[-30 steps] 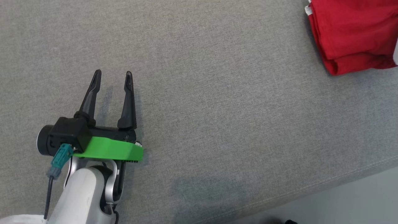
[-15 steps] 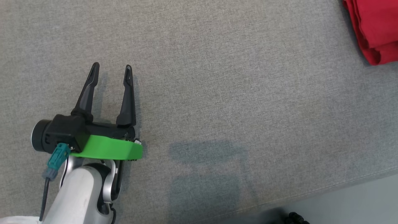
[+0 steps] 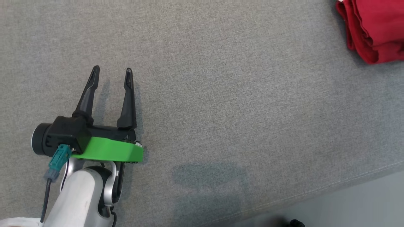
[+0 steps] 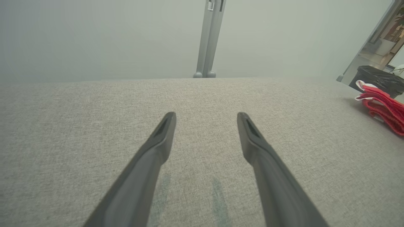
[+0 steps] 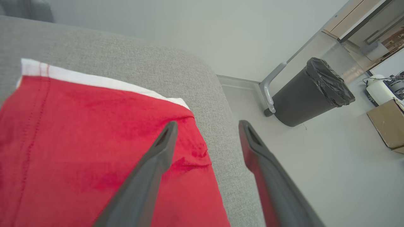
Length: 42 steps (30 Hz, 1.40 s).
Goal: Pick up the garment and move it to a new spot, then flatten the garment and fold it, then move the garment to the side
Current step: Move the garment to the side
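The garment is red with a white edge and lies folded at the far right of the grey fabric surface. It shows as a thin red stack in the left wrist view. Seen from the right wrist, the red cloth lies flat below my right gripper, whose fingers stand apart with nothing between them, above the garment's right edge. My left gripper rests open over bare fabric at the left, far from the garment; its fingers hold nothing.
The surface's front edge runs along the lower right, with pale floor beyond. A black-lined bin and a cardboard box stand on the floor past the right end. A grey post rises behind the surface.
The head camera has shifted, so the garment sits further up and right in the picture. The left gripper has stayed open in place.
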Available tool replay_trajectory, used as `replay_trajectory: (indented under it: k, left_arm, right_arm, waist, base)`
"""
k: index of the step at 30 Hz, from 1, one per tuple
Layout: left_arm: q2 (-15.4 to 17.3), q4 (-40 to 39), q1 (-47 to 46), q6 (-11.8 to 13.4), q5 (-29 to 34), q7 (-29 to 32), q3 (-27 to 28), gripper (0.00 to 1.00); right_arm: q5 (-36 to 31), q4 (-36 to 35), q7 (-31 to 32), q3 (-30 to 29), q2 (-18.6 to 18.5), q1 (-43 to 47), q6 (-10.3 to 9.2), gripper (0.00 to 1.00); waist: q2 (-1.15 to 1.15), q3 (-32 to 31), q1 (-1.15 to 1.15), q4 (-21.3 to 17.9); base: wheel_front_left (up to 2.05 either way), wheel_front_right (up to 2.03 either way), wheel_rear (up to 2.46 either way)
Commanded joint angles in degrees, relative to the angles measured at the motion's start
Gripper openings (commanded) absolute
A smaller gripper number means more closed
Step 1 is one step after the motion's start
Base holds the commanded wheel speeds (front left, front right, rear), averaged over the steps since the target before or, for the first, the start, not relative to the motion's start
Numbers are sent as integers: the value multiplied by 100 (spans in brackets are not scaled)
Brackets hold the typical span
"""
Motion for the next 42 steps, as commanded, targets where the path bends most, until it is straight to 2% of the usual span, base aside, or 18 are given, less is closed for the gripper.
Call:
replay_trajectory:
  k: [1, 5, 9, 10, 18, 29, 35, 42]
  left_arm:
    - [7, 7, -22, -13, -19, -18, 1, 100]
    - [-11, 167, -4, -20, -74, -118, 29, 100]
    - [-79, 383, 51, -1, -153, -271, 81, 100]
    - [-110, 514, 106, 7, -219, -347, 112, 100]
    - [-237, 1075, 434, 65, -430, -640, 332, 100]
    - [-220, 1546, 1199, 50, -651, -790, 720, 100]
    - [-236, 1606, 1560, 39, -641, -805, 934, 100]
    - [-437, 1511, 1910, -66, -573, -808, 1109, 100]
  right_arm:
    - [7, -9, -35, -8, 5, 47, -4, 100]
    - [25, -270, -68, -93, 132, 154, -4, 100]
    - [29, -886, -72, -220, 148, 399, -4, 100]
    - [6, -1208, -69, -318, 162, 609, -3, 100]
    - [-182, -2327, -71, -762, 497, 1680, -4, 100]
    - [-525, -3581, -71, -1455, 1428, 3395, -3, 100]
    - [-956, -4346, -71, -1914, 1992, 4231, -3, 100]
    - [-1388, -5136, -65, -2388, 2589, 5144, -3, 100]
  waist:
    - [0, -129, 0, -32]
    - [0, -434, 0, -34]
    - [0, -826, 0, -8]
    - [0, -1048, 0, 17]
    - [0, -1932, 0, 154]
    - [0, -2685, 0, 425]
    - [0, -2820, 0, 492]
    - [0, -2931, 0, 557]
  base:
    - [0, 0, 0]
    - [0, 0, 0]
    - [0, 0, 0]
    - [0, 0, 0]
    - [0, 0, 0]
    - [0, 0, 0]
    - [0, 0, 0]
    - [0, 0, 0]
